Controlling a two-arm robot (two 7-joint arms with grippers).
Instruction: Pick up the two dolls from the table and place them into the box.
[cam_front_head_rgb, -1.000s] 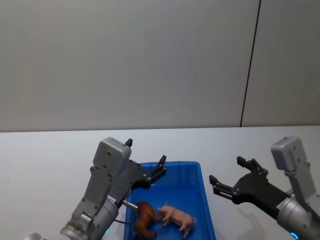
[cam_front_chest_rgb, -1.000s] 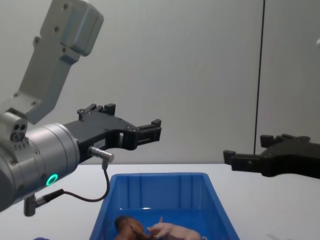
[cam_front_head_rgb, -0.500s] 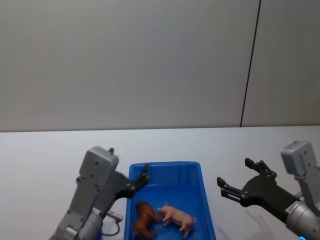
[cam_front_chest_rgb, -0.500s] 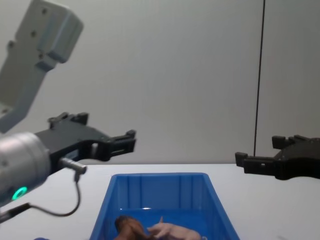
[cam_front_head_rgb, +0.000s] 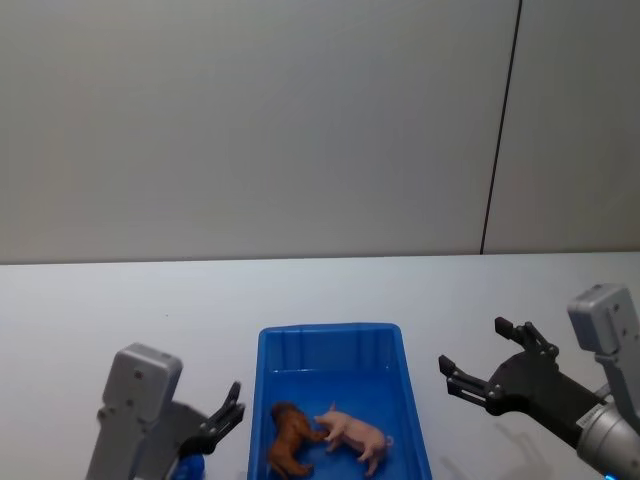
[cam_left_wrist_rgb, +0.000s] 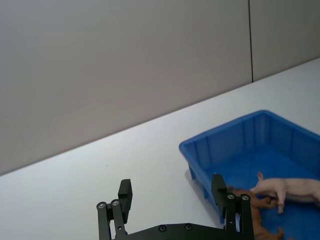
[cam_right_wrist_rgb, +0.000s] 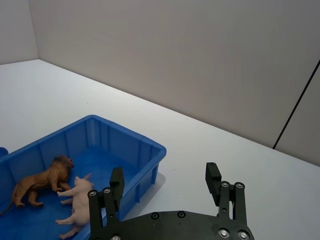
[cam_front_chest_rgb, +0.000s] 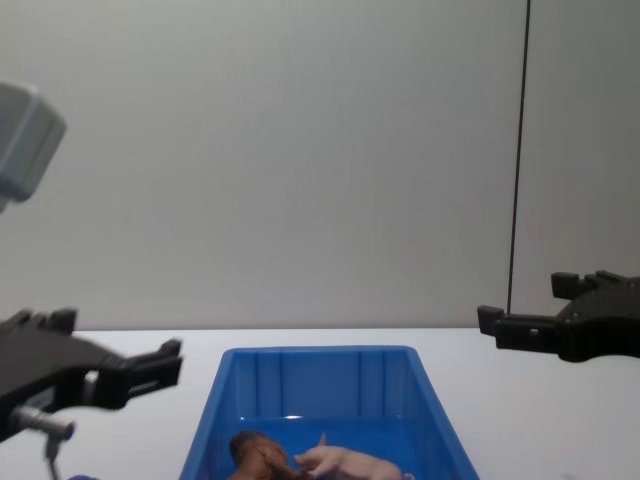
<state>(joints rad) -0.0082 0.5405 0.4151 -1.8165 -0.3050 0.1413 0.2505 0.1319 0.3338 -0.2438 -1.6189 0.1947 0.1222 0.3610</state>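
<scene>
- The left gripper (cam_front_head_rgb: 226, 420), jaws spread wide and holding nothing, has pulled back within the last second from over the box (cam_front_head_rgb: 330, 329). It now hangs low just off the box's left wall, pointing forward along the table (cam_front_head_rgb: 110, 310).
- The right gripper (cam_front_head_rgb: 470, 347), likewise open and empty, has eased slightly farther from the box. It hovers over bare tabletop off the box's right side.
- The box sits between the two grippers. Both dolls lie at its near end, heads touching. The brown lion (cam_front_head_rgb: 290, 442) is on the side toward the left gripper and the pink pig (cam_front_head_rgb: 356, 432) is on the side toward the right gripper.
- Neither doll has shifted while the arms drew away. In the left wrist view they rest inside the box, off to one side of the open fingers (cam_left_wrist_rgb: 124, 195) and not between them. The right wrist view likewise has them clear of that tool's jaws.
- A small blue rounded object (cam_front_head_rgb: 190, 468) lies on the table outside the box, close by the left gripper. It is no part of the job.
- With both figurines in the bin and both tools released and backing off, the placing looks finished. What remains appears to be only the arms' return to rest.
- Nothing is gripped, so little seems at risk. The one exception is the left arm brushing the blue object or the box wall as it withdraws.
</scene>
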